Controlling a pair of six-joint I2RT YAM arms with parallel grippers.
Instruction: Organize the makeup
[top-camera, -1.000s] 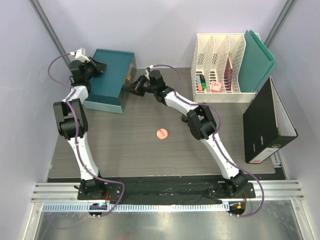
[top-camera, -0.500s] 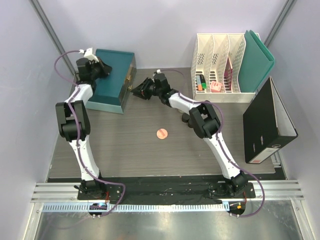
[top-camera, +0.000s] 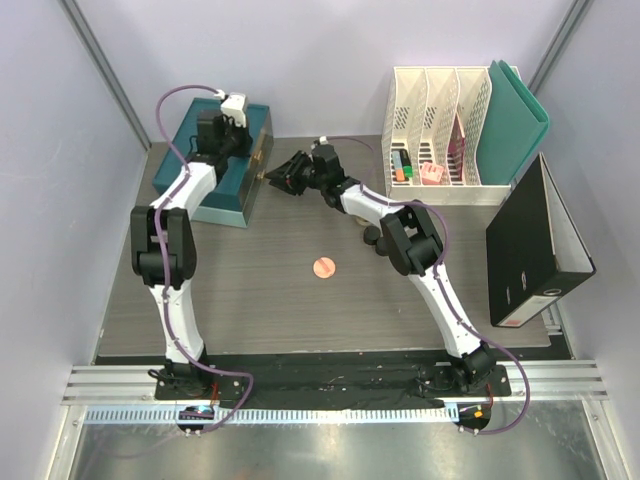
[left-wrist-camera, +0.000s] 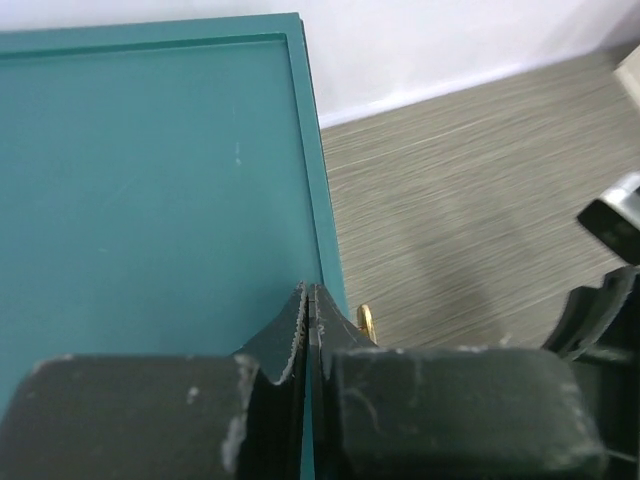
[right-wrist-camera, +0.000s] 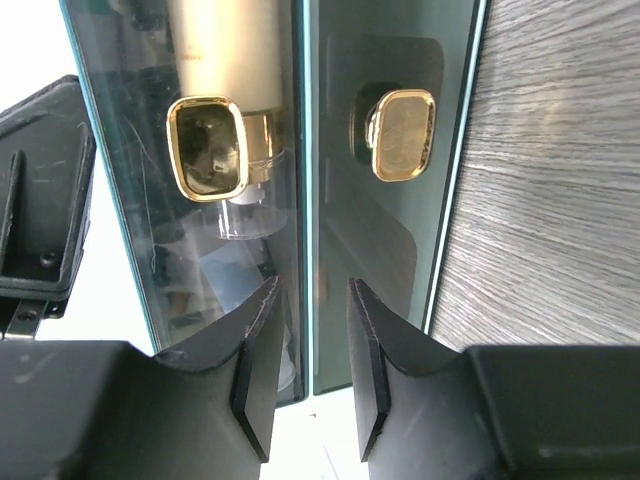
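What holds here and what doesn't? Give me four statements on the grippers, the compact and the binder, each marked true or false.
1. The left gripper is shut, over the teal box. True.
2. The right gripper clamps a gold knob. False: its jaws stand apart, short of the knobs, holding nothing.
3. The pink compact lies on the table. True.
4. The black binder stands inside the white file holders. False: it sits outside them, at the table's right edge.

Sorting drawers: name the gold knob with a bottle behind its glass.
The left knob in the right wrist view; a cream bottle shows behind it, none behind the right knob.
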